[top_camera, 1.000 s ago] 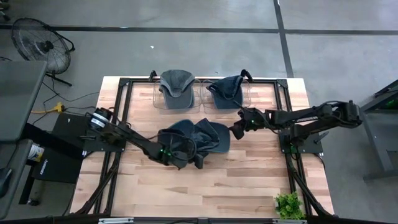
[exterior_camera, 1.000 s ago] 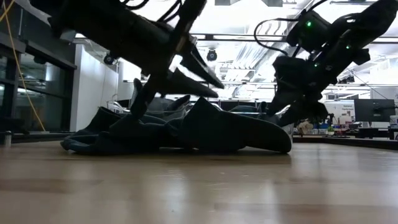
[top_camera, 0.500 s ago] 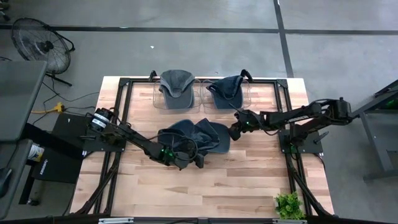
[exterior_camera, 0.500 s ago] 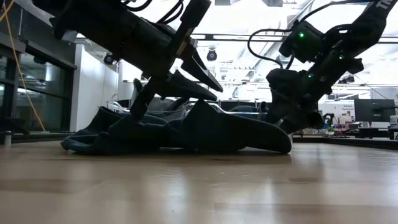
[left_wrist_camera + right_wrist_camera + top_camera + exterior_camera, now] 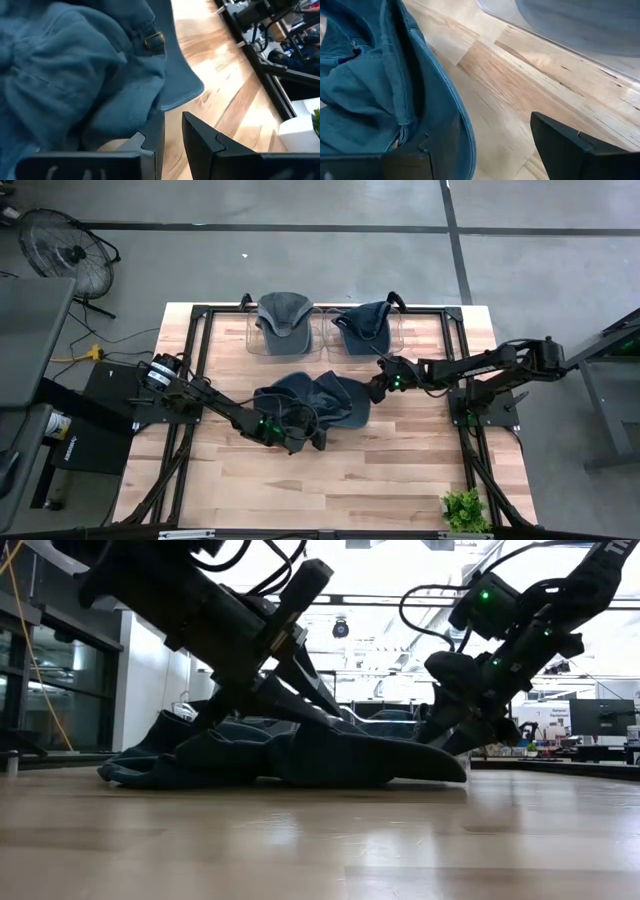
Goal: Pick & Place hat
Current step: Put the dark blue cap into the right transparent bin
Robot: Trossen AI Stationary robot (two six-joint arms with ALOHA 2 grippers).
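A pile of dark blue hats (image 5: 315, 405) lies in the middle of the wooden table; it also shows in the low view (image 5: 290, 755). My left gripper (image 5: 303, 438) is down on the near side of the pile, its fingers a little apart (image 5: 172, 135) with bare wood between them. My right gripper (image 5: 376, 390) is partly open (image 5: 495, 145) at the pile's right side, by a hat's brim (image 5: 455, 100). A grey hat (image 5: 285, 315) and a blue hat (image 5: 365, 325) lie in two clear bins at the far edge. My left gripper slants down from the table's left onto the pile. The outer side of one finger (image 5: 150, 145) lies against the blue cloth (image 5: 115, 120), which rests on the table. Nothing is between the fingers. My right gripper's one finger (image 5: 440, 145) stands at the brim's edge (image 5: 466, 132), slanting down from the table's right; I cannot tell whether it touches. The brim lies on the table.
The two clear bins (image 5: 325, 330) stand side by side at the far edge inside the black frame (image 5: 195, 315). Bare wood shows in front of the pile and to its right (image 5: 400, 460). A small green plant (image 5: 465, 508) stands at the near right corner.
My left gripper has gone down onto the pile, and the raised part of the hat under it has been flattened. My right gripper has barely moved and is still at the hat's brim.
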